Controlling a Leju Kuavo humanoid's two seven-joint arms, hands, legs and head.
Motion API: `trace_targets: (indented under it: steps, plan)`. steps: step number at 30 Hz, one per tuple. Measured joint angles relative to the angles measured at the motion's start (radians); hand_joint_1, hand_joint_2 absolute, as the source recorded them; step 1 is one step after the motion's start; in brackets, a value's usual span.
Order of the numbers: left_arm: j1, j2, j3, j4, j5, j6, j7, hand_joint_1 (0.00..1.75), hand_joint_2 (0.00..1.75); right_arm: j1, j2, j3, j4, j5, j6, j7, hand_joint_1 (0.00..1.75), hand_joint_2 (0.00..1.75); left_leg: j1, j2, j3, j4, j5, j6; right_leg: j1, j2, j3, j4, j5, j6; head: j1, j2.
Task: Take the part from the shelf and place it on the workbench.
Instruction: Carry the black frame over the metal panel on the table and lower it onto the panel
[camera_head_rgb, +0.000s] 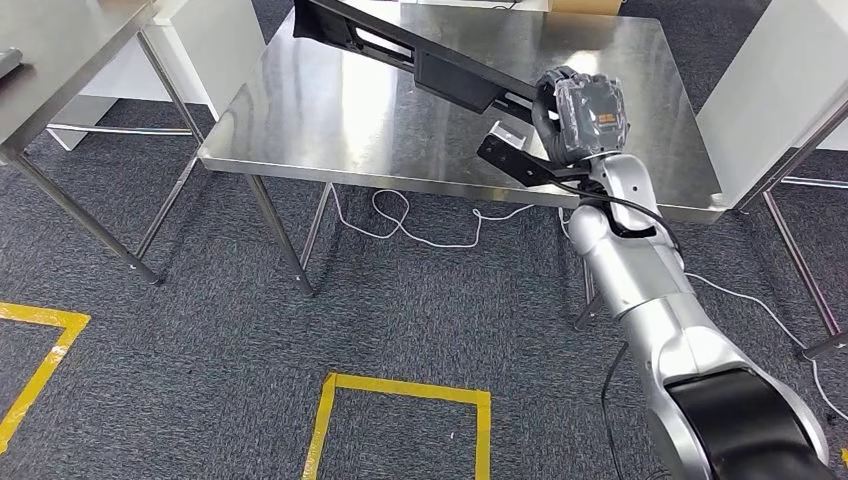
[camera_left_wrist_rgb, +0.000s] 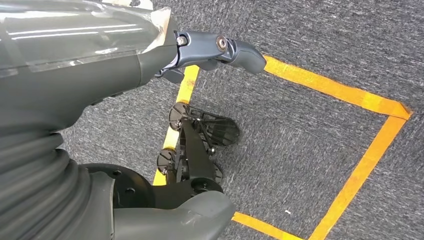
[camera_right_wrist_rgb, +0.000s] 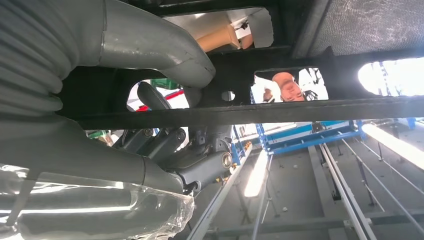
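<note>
Probably workshop: steel workbench (camera_head_rgb: 330, 120), yellow floor tape (camera_head_rgb: 400, 392), blue racking (camera_right_wrist_rgb: 310, 137).

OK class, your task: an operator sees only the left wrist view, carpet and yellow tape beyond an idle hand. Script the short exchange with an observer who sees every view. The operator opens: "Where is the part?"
Observer: The right hand holds the long black part over the steel workbench.
Operator: How is it gripped?
Observer: In the right wrist view, the thumb and the fingers sit on opposite sides of one of its bars.
Operator: Anything under the workbench?
Observer: A white cable trails on the carpet there.
</note>
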Motion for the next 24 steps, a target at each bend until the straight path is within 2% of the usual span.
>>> trace_targets:
  steps: [3, 6, 8, 10, 11, 12, 14, 15, 16, 17, 18, 19, 20, 21, 23, 24]
  plan:
    - [0.002, -0.001, 0.0, 0.0, -0.006, -0.005, 0.005, 0.0, 1.75, 0.001, -0.008, 0.005, -0.01, 0.002, 0.011, 0.014, 1.75, 1.75, -0.001, 0.0, -0.002, 0.004, -0.002, 0.004, -0.001, 0.0, 0.0, 0.0, 0.0, 0.001, 0.0, 0.0]
    - [0.003, -0.002, 0.0, 0.0, -0.014, -0.012, 0.009, 0.0, 1.75, 0.002, -0.029, 0.013, -0.038, 0.002, 0.033, 0.03, 1.75, 1.75, -0.003, 0.0, -0.005, 0.008, -0.009, 0.015, -0.003, 0.0, 0.001, -0.004, -0.001, 0.005, 0.0, 0.0]
    - [0.003, -0.003, -0.001, 0.0, -0.021, -0.019, 0.013, 0.0, 1.75, 0.005, -0.047, 0.017, -0.061, 0.0, 0.046, 0.036, 1.75, 1.75, -0.004, 0.0, -0.001, -0.002, -0.011, 0.029, 0.001, 0.0, 0.007, 0.001, 0.01, 0.016, 0.0, 0.0]
    - [0.003, -0.007, -0.001, 0.0, -0.027, -0.024, 0.017, 0.0, 1.75, 0.011, -0.067, 0.02, -0.083, -0.003, 0.055, 0.043, 1.75, 1.75, -0.001, 0.001, 0.019, -0.022, -0.007, 0.044, 0.006, 0.0, 0.007, 0.016, 0.008, 0.028, 0.0, 0.0]
    - [0.002, -0.009, -0.001, 0.0, -0.028, -0.026, 0.019, 0.0, 1.75, 0.013, -0.076, 0.021, -0.094, -0.003, 0.059, 0.047, 1.75, 1.75, 0.001, 0.002, 0.029, -0.027, -0.004, 0.049, 0.006, -0.001, -0.004, 0.038, -0.009, 0.028, 0.001, 0.0]
    - [0.002, -0.011, -0.001, 0.001, -0.029, -0.027, 0.021, 0.0, 1.75, 0.015, -0.085, 0.023, -0.105, -0.004, 0.063, 0.05, 1.75, 1.75, 0.003, 0.003, 0.035, -0.03, -0.002, 0.051, 0.004, -0.001, -0.025, 0.082, -0.037, 0.023, 0.002, 0.0]
    - [0.0, -0.012, -0.002, 0.0, -0.029, -0.029, 0.025, 0.0, 1.75, 0.022, -0.097, 0.026, -0.124, -0.004, 0.072, 0.053, 1.75, 1.75, 0.004, 0.005, 0.037, -0.031, -0.003, 0.051, 0.001, -0.001, -0.089, 0.209, -0.093, 0.017, 0.004, 0.0]
    - [0.0, -0.013, -0.002, 0.0, -0.029, -0.029, 0.027, 0.0, 1.75, 0.028, -0.102, 0.027, -0.131, -0.004, 0.077, 0.053, 1.75, 1.75, 0.004, 0.004, 0.038, -0.03, -0.005, 0.05, -0.001, -0.001, -0.115, 0.254, -0.107, 0.021, 0.004, 0.0]
    - [0.0, -0.014, -0.002, 0.0, -0.029, -0.03, 0.028, 0.0, 1.75, 0.035, -0.106, 0.028, -0.137, -0.004, 0.081, 0.054, 1.75, 1.75, 0.006, 0.003, 0.04, -0.03, -0.007, 0.047, -0.004, -0.001, -0.126, 0.266, -0.107, 0.031, 0.004, 0.0]
    - [0.001, -0.016, -0.002, 0.001, -0.029, -0.03, 0.03, 0.0, 1.75, 0.041, -0.109, 0.029, -0.143, -0.003, 0.084, 0.055, 1.75, 1.75, 0.009, 0.002, 0.042, -0.028, -0.01, 0.042, -0.009, -0.001, -0.115, 0.235, -0.089, 0.045, 0.004, 0.0]
    - [0.001, -0.017, -0.002, 0.001, -0.029, -0.03, 0.031, 0.0, 1.75, 0.045, -0.111, 0.03, -0.148, -0.003, 0.087, 0.056, 1.75, 1.75, 0.012, 0.0, 0.045, -0.025, -0.014, 0.036, -0.015, -0.001, -0.087, 0.17, -0.058, 0.063, 0.004, 0.0]
    - [0.001, -0.018, -0.002, 0.0, -0.029, -0.03, 0.032, 0.0, 1.75, 0.046, -0.113, 0.03, -0.153, -0.002, 0.089, 0.057, 1.75, 1.75, 0.015, -0.001, 0.047, -0.021, -0.019, 0.028, -0.02, -0.002, -0.057, 0.099, -0.028, 0.077, 0.005, 0.0]
    - [0.001, -0.018, -0.002, 0.0, -0.029, -0.031, 0.032, 0.0, 1.75, 0.047, -0.114, 0.031, -0.157, -0.002, 0.091, 0.058, 1.75, 1.75, 0.017, -0.002, 0.046, -0.015, -0.026, 0.018, -0.02, -0.002, -0.033, 0.041, -0.014, 0.074, 0.006, 0.0]
    - [0.0, -0.018, -0.002, 0.0, -0.029, -0.031, 0.032, 0.0, 1.75, 0.048, -0.115, 0.033, -0.16, -0.001, 0.093, 0.06, 1.75, 1.75, 0.016, -0.003, 0.043, -0.01, -0.032, 0.01, -0.019, -0.003, -0.016, 0.008, -0.005, 0.065, 0.007, 0.0]
    - [0.001, -0.018, -0.002, 0.0, -0.029, -0.031, 0.032, 0.0, 1.75, 0.055, -0.116, 0.035, -0.165, 0.0, 0.095, 0.063, 1.75, 1.75, 0.015, -0.003, 0.041, -0.002, -0.04, -0.003, -0.012, -0.005, -0.008, 0.0, -0.008, 0.027, 0.005, 0.0]
    - [0.002, -0.018, -0.002, 0.0, -0.029, -0.031, 0.033, 0.0, 1.75, 0.059, -0.116, 0.036, -0.169, 0.001, 0.097, 0.065, 1.75, 1.75, 0.016, -0.002, 0.042, 0.0, -0.043, -0.007, -0.014, -0.005, -0.001, 0.002, -0.001, 0.019, 0.002, 0.0]
